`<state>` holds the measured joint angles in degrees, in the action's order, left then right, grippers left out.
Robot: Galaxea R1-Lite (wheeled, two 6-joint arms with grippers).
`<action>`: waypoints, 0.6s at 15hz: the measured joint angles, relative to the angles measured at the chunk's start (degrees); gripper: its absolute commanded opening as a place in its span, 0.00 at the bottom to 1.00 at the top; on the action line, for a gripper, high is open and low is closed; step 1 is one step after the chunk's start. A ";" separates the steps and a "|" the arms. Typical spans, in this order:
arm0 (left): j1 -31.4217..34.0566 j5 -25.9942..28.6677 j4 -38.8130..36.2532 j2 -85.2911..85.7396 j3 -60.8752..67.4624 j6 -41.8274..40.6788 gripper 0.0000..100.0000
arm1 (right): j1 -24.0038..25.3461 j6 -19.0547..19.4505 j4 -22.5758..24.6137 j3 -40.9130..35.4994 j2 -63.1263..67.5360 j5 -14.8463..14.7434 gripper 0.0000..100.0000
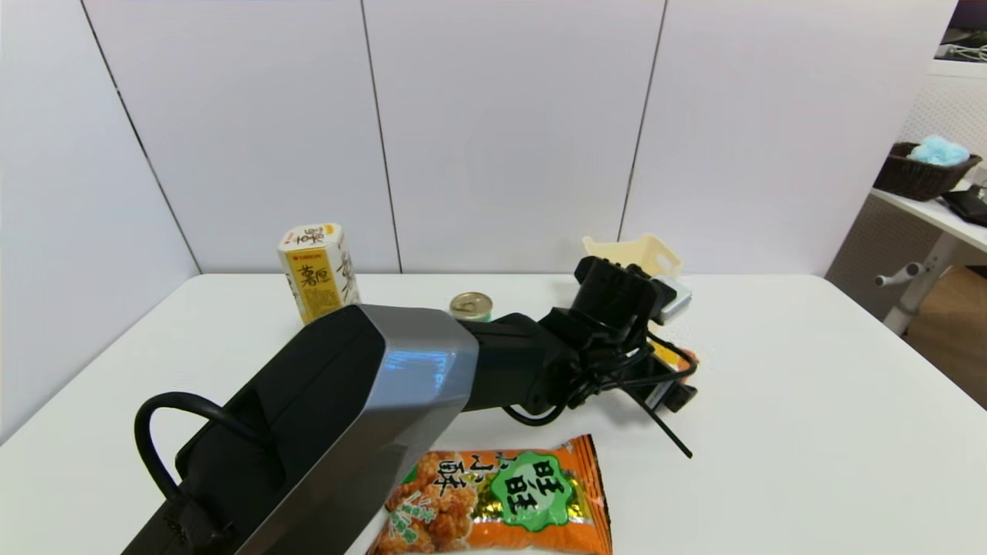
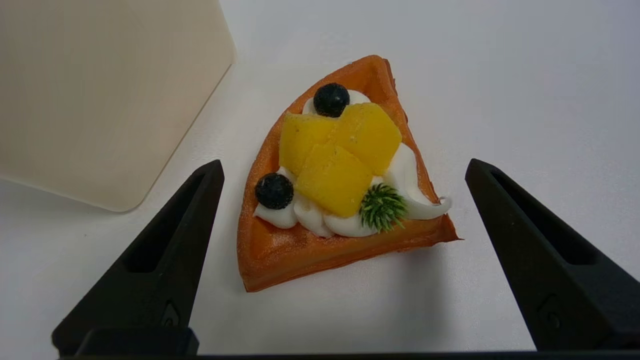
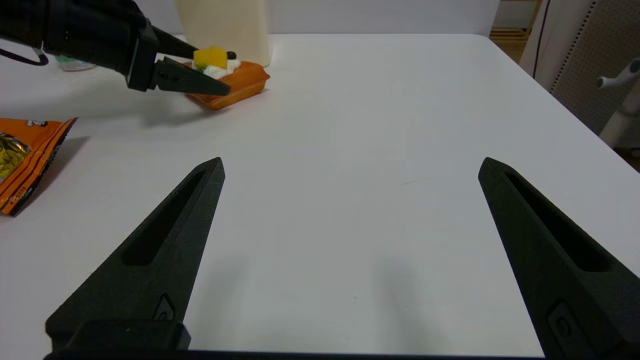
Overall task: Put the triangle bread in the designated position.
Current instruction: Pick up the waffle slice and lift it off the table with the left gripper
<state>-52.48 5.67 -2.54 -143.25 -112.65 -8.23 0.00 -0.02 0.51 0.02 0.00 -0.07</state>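
The triangle bread (image 2: pixel 340 175) is an orange-brown wedge with white cream, yellow fruit, dark berries and a green bit. It lies flat on the white table. My left gripper (image 2: pixel 344 170) is open and low over it, one finger on each side, neither touching it. In the head view the left gripper (image 1: pixel 672 381) hides most of the bread (image 1: pixel 685 358). The right wrist view shows the bread (image 3: pixel 240 85) behind the left fingers (image 3: pixel 195 82). My right gripper (image 3: pixel 351 165) hovers open over bare table, out of the head view. I see no mark for the designated position.
A beige plastic container (image 1: pixel 632 253) stands just behind the bread. An orange snack bag (image 1: pixel 501 501) lies near the front edge. A yellow carton (image 1: pixel 318 270) and a small can (image 1: pixel 471 305) stand at the back. Bare tabletop (image 1: pixel 810 401) stretches to the right.
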 measured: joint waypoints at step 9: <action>0.74 0.04 0.15 -1.24 0.15 0.02 0.00 | 0.00 0.02 0.00 0.00 0.00 -0.02 1.00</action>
<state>-51.74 5.71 -2.39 -144.50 -112.51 -8.20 0.00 0.00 0.51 0.02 0.00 -0.10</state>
